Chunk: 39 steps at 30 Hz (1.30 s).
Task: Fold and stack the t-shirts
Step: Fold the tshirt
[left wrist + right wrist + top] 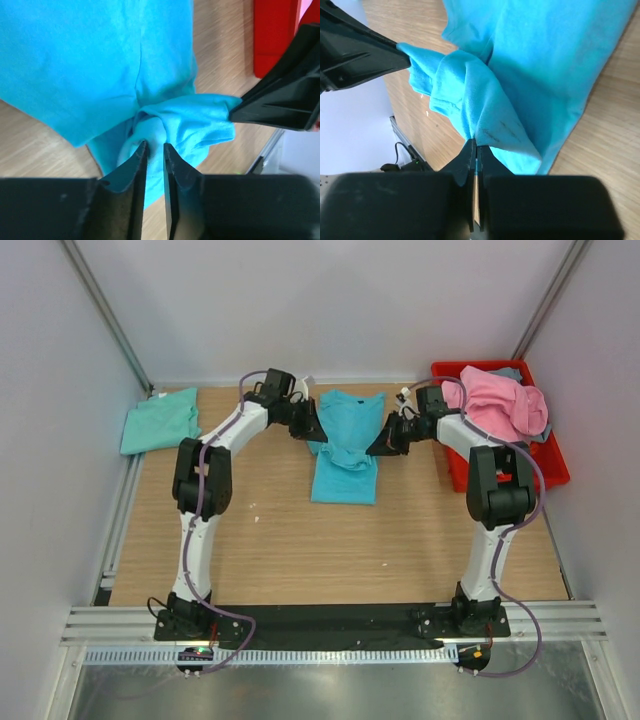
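Note:
The turquoise-blue t-shirt [346, 440] lies at the middle back of the table, pinched up at both sides. My left gripper [314, 430] is shut on its left edge; cloth bunches between the fingers in the left wrist view [155, 146]. My right gripper [378, 447] is shut on its right edge, the jaws tight on a fold in the right wrist view [476, 145]. The mint-green t-shirt [160, 420] lies folded at the back left. The pink t-shirt [500, 402] is heaped in the red bin, with a bit of grey-blue cloth [508, 373] behind it.
The red plastic bin [553, 462] stands at the back right beside the right arm. White walls close in the table on three sides. A black strip and metal rail run along the near edge [330, 620].

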{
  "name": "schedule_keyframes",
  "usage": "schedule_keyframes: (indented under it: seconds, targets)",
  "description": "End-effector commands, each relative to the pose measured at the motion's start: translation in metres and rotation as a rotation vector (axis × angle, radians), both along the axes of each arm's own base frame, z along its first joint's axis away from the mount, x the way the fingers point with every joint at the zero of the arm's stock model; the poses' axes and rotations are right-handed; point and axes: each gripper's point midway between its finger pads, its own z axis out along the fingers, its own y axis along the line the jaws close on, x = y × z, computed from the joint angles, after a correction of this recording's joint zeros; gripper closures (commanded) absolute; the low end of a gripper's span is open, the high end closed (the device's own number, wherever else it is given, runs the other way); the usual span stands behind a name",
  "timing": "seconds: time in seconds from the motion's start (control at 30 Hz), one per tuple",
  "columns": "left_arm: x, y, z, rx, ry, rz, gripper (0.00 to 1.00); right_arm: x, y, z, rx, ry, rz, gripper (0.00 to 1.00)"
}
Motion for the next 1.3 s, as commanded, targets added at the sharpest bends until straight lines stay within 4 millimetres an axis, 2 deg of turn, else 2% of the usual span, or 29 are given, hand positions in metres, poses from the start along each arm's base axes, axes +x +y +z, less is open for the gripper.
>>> schedule_keyframes:
  seconds: [0.0,0.03,0.07,0.1,0.13,0.17,0.2,0.23,0.3,0.33,0.37,0.4,0.43,0.47,0.6,0.7,0.77,0.97,1.07,1.27]
  targets:
    - [0.026,0.005,0.019,0.006,-0.09,0.043,0.76,0.027,-0.009,0.018,-0.036,-0.145,0.017,0.78]
    - [0.027,0.005,0.022,0.008,-0.094,0.046,0.71,0.03,-0.012,0.018,-0.047,-0.163,0.025,0.6]
    - [0.027,0.006,0.026,0.008,-0.104,0.046,0.67,0.038,-0.019,0.025,-0.064,-0.192,0.021,0.47]
    - [0.027,0.007,0.027,0.011,-0.103,0.051,0.56,0.041,-0.024,0.029,-0.088,-0.228,0.033,0.35]
    - [0.026,0.008,0.037,-0.001,-0.12,0.046,0.52,0.044,-0.027,0.037,-0.097,-0.245,0.041,0.32]
    - [0.02,0.007,0.039,-0.017,-0.113,0.024,0.5,0.046,-0.03,0.041,-0.105,-0.26,0.048,0.28]
    - [0.015,0.009,0.044,-0.03,-0.121,0.002,0.4,0.047,-0.035,0.045,-0.112,-0.271,0.05,0.2]
    - [0.007,0.007,0.049,-0.061,-0.107,-0.025,0.39,0.048,-0.039,0.05,-0.13,-0.301,0.068,0.18]
    - [-0.01,0.01,0.053,-0.083,-0.076,-0.032,0.39,0.038,-0.042,0.051,-0.144,-0.279,0.085,0.19]
    - [-0.019,0.009,0.064,-0.117,-0.081,-0.05,0.39,0.027,-0.04,0.05,-0.117,-0.249,0.112,0.19]
    - [-0.025,0.008,0.062,-0.128,-0.059,-0.053,0.39,0.021,-0.039,0.047,-0.104,-0.232,0.125,0.2]
    - [-0.037,0.008,0.053,-0.137,-0.01,-0.055,0.39,0.015,-0.036,0.045,-0.087,-0.211,0.136,0.2]
    - [-0.043,0.007,0.052,-0.149,0.008,-0.065,0.39,0.007,-0.034,0.038,-0.056,-0.177,0.145,0.2]
    - [-0.053,0.003,0.056,-0.175,0.019,-0.096,0.39,0.0,-0.027,0.04,0.0,-0.156,0.17,0.19]
    - [-0.096,-0.014,0.035,-0.186,0.077,-0.208,0.39,-0.017,-0.012,0.02,0.093,-0.072,0.225,0.21]
    - [-0.119,-0.022,0.021,-0.179,0.11,-0.258,0.39,-0.028,0.0,0.01,0.131,-0.079,0.24,0.24]
    - [-0.123,-0.025,0.013,-0.175,0.127,-0.264,0.39,-0.034,0.01,0.011,0.14,-0.083,0.261,0.24]
    - [-0.116,-0.027,-0.019,-0.153,0.176,-0.249,0.42,-0.056,0.045,0.011,0.175,-0.04,0.331,0.26]
    - [-0.117,-0.026,-0.035,-0.141,0.211,-0.241,0.43,-0.06,0.056,0.007,0.182,-0.023,0.337,0.25]
    - [-0.117,-0.025,-0.049,-0.134,0.235,-0.223,0.44,-0.057,0.063,-0.008,0.194,0.024,0.292,0.26]
